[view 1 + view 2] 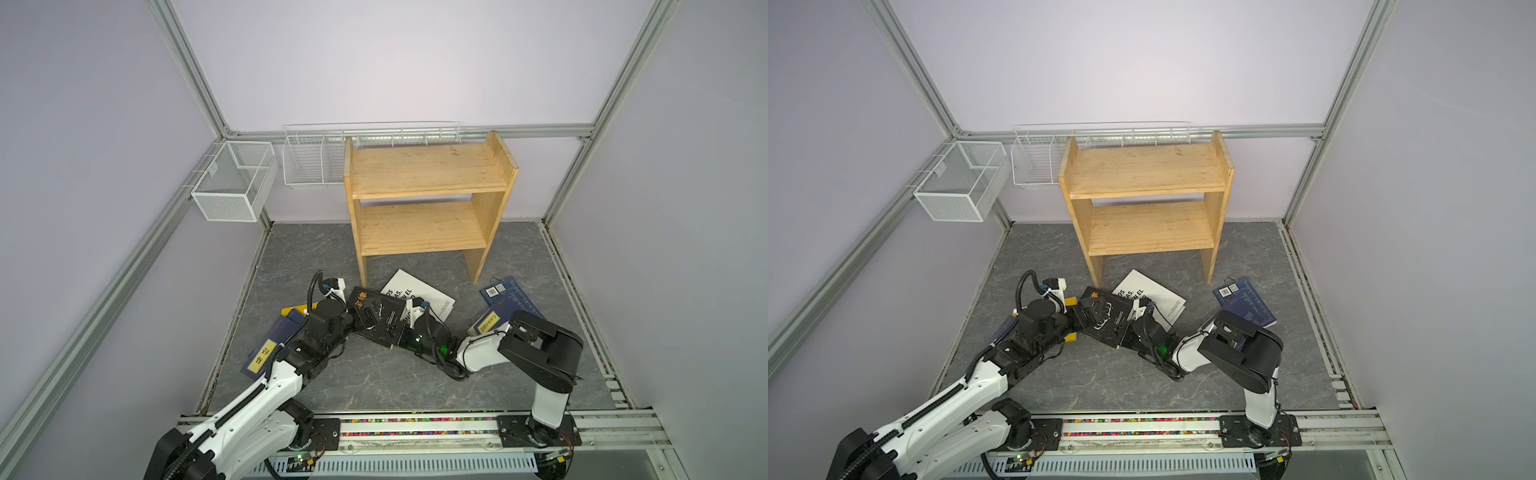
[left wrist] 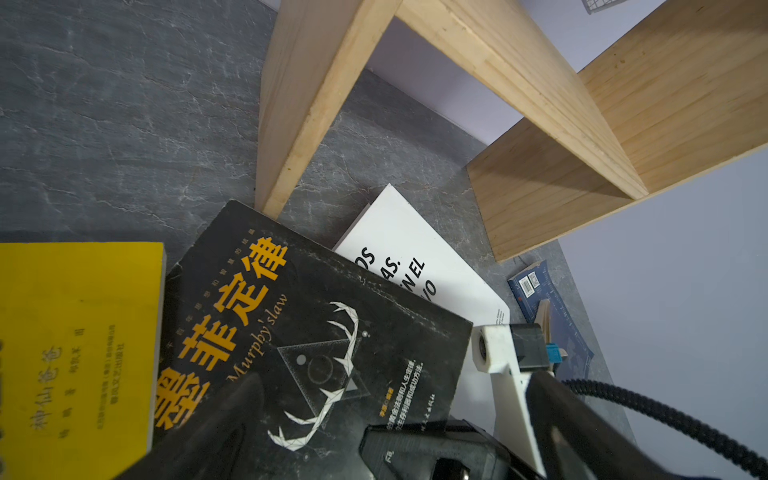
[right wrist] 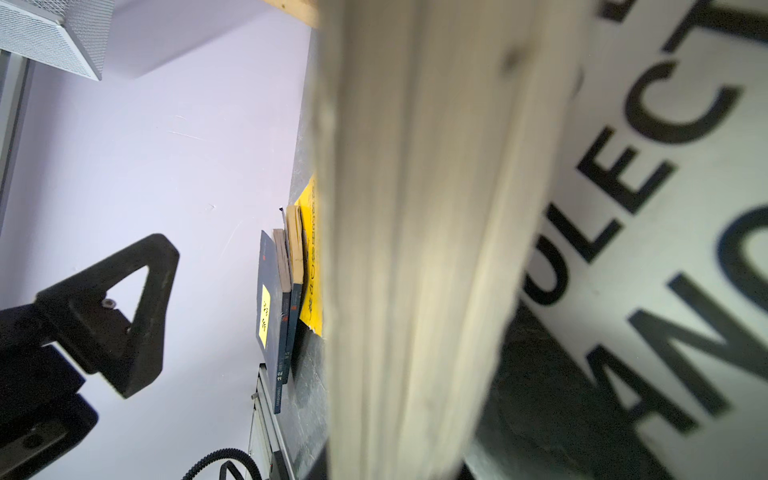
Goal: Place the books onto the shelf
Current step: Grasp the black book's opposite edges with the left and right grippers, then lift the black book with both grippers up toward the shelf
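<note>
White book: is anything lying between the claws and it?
Yes. The black book lies across the white book's near left part, directly under the open left claw. The white book's far side is uncovered.

White mesh basket [image 1: 224, 205], wire basket [image 1: 305, 166]

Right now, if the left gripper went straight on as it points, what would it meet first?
Most likely the black book: the open left gripper points low across its cover. Past that lies the white book, though depth is unclear.
</note>
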`<action>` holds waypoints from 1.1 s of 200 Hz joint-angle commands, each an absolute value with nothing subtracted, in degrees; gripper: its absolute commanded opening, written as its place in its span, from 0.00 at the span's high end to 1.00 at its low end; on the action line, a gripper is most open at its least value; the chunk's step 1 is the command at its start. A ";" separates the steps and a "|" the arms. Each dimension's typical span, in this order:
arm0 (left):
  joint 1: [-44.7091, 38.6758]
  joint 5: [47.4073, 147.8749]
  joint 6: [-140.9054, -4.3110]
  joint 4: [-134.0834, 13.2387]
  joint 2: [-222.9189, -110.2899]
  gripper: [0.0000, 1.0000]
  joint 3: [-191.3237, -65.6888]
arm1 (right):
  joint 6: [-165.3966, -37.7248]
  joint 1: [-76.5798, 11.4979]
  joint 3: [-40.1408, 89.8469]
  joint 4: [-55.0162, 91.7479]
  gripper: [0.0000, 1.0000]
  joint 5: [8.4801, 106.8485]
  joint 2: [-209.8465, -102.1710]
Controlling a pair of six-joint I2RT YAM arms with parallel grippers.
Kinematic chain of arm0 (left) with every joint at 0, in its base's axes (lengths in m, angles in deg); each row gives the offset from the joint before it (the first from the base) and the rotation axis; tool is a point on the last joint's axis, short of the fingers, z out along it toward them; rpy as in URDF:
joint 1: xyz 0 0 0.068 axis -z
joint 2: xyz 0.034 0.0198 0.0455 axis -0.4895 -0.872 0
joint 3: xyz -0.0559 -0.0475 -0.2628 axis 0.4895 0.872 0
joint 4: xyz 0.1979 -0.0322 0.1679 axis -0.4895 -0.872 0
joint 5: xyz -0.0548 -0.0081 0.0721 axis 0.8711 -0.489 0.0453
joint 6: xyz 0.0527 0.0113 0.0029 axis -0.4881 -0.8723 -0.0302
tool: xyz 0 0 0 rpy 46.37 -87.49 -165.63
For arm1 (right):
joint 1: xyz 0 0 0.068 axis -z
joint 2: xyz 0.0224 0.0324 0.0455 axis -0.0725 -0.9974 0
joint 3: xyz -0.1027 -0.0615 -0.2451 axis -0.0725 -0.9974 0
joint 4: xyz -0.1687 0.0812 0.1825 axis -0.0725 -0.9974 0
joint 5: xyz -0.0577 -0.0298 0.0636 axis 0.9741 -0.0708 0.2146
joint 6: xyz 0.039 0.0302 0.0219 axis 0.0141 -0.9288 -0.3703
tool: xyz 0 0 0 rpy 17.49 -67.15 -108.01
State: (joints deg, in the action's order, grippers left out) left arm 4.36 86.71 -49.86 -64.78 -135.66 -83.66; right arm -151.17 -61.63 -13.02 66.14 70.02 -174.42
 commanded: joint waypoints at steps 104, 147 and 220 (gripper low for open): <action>-1.01 92.36 -54.51 -77.87 -128.39 0.01 -95.17 | -133.94 -58.12 -3.26 17.86 0.93 69.77 -142.95; -2.05 102.11 -56.23 -81.51 -128.01 0.01 -104.29 | -125.75 -55.58 5.45 0.66 0.94 66.44 -128.97; -2.06 120.52 -50.79 -71.63 -132.16 0.00 -112.73 | -117.27 -48.63 21.97 -3.64 0.94 57.43 -122.50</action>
